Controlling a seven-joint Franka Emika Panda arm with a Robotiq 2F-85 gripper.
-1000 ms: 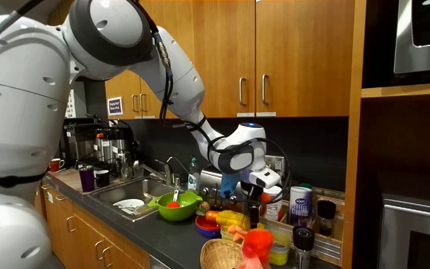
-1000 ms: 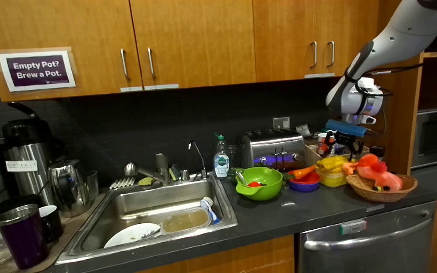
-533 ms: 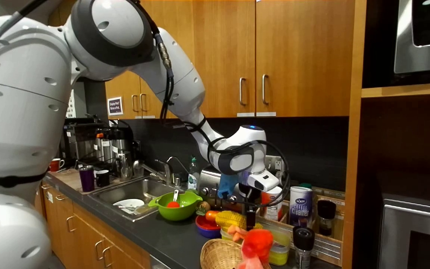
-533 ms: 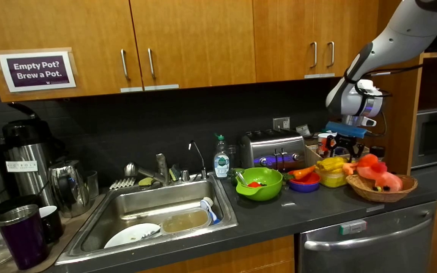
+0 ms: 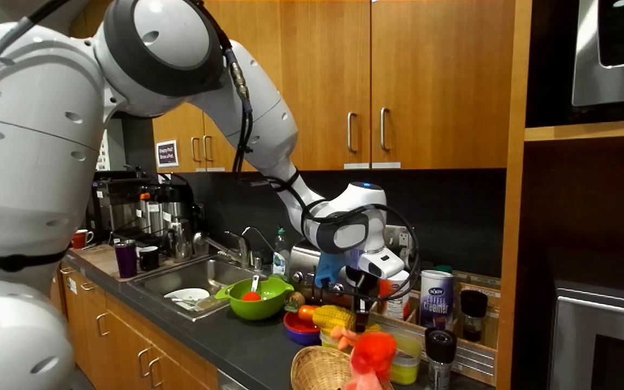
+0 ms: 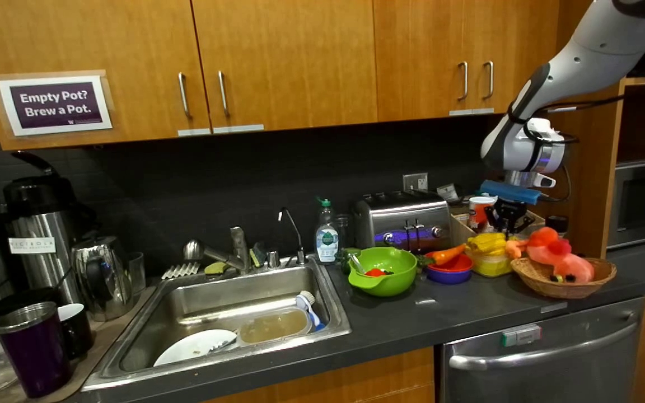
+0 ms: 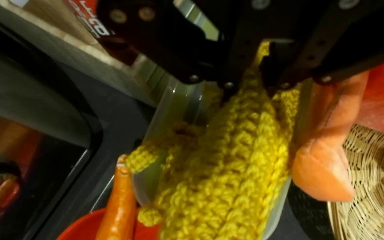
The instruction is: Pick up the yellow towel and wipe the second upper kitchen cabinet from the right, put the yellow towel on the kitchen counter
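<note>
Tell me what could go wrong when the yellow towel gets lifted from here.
The gripper pinches only a narrow part of the yellow towel, which might slip free.
The towel sits in or on the plastic container, which could be dragged along.
The plush toy has a limb close beside the towel and may get knocked.

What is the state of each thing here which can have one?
Towel, bunched, pinched
Gripper, shut on it
Upper cabinets, closed
Dishwasher, closed
Sink, holding plate
Faucet, not visibly running
Bottle, upright
Green bowl, upright, not empty
Basket, upright, holding plush toy
Toaster, on or off unclear
Tumbler, upright
</note>
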